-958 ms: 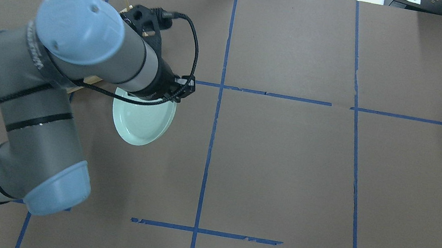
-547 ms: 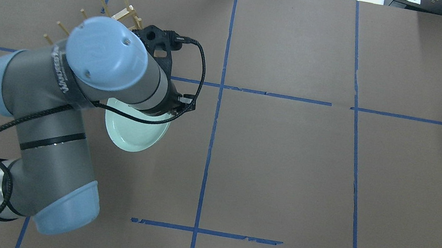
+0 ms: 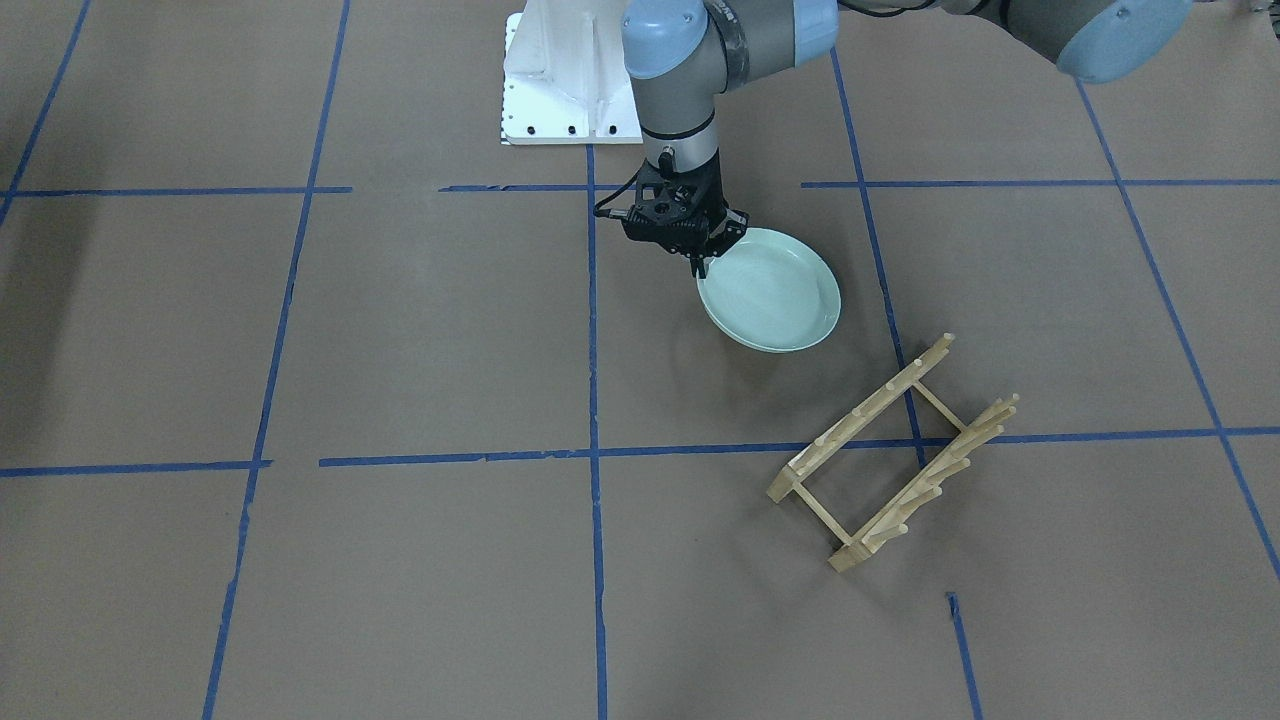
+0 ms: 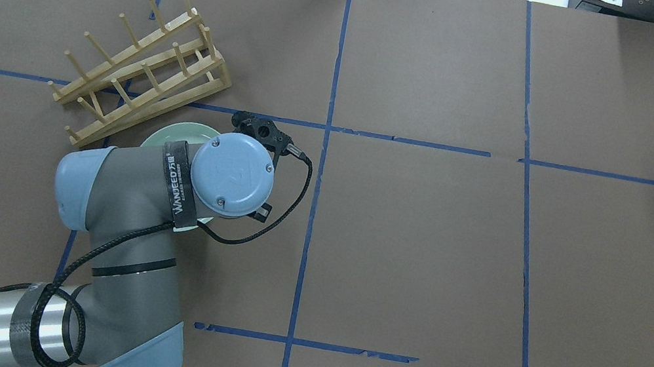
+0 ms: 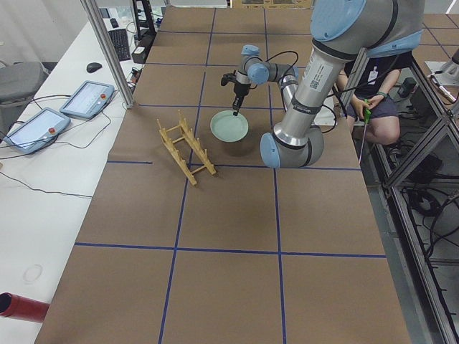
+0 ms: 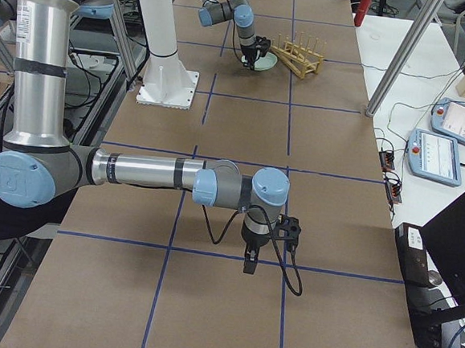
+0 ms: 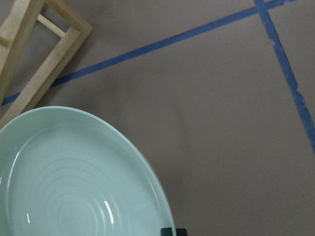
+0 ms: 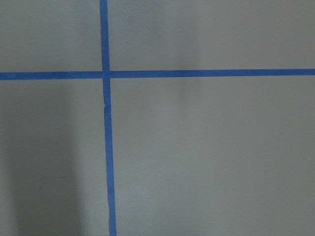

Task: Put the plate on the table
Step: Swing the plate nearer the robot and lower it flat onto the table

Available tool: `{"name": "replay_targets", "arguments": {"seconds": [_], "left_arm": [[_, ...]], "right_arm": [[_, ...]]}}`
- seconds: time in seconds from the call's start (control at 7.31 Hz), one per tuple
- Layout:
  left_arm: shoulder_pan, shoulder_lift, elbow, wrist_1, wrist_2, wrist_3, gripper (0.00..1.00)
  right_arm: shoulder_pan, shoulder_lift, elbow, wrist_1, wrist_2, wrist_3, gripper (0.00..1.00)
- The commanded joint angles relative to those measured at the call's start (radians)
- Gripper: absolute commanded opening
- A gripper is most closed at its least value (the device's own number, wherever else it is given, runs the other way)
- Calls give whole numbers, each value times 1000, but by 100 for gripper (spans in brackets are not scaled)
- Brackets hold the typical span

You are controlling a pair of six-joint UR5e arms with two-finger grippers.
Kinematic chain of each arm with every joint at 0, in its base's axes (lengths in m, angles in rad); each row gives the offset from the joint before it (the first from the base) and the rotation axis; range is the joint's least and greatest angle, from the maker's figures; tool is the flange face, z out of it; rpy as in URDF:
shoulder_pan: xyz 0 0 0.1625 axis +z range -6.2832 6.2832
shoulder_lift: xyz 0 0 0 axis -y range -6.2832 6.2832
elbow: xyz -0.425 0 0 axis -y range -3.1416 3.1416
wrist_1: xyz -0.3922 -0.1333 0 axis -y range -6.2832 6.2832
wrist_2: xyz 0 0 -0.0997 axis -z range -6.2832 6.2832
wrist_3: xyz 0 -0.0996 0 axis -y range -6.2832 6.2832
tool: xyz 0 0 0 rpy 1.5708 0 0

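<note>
The pale mint-green plate (image 3: 775, 292) hangs nearly level, low over the brown table (image 3: 400, 330); I cannot tell whether it touches. My left gripper (image 3: 703, 262) points steeply down and is shut on the plate's rim on the side nearest the robot base. In the overhead view the left arm hides most of the plate (image 4: 173, 132). The left wrist view shows the plate (image 7: 74, 187) filling the lower left, with one fingertip (image 7: 173, 231) at its rim. My right gripper (image 6: 248, 260) shows only in the exterior right view, low over the table, and I cannot tell whether it is open or shut.
The light wooden peg rack (image 3: 890, 460) stands bare beside the plate, on the far side from the robot; it also shows in the overhead view (image 4: 141, 63). The white robot base (image 3: 560, 75) is at the near table edge. A person sits beyond the table (image 5: 373, 93).
The left arm has swung back toward the robot and its wrist now points steeply down. The plate has come away from the rack and levelled out. The rack now shows whole.
</note>
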State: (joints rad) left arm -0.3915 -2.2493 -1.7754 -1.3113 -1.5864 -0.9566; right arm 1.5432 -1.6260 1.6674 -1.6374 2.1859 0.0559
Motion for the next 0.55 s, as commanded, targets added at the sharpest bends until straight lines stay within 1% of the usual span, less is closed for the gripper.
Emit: {"name": "replay_targets", "arguments": {"seconds": [0.0, 0.27, 0.41], "left_arm": [[5, 4, 11, -28, 2, -13, 99], [5, -3, -24, -29, -1, -8, 100], [-10, -4, -80, -31, -3, -4, 100]], "right_arm": [[0, 0, 0, 1, 0, 1, 100], [0, 0, 0, 1, 0, 1, 100], [0, 0, 0, 1, 0, -1, 100]]}}
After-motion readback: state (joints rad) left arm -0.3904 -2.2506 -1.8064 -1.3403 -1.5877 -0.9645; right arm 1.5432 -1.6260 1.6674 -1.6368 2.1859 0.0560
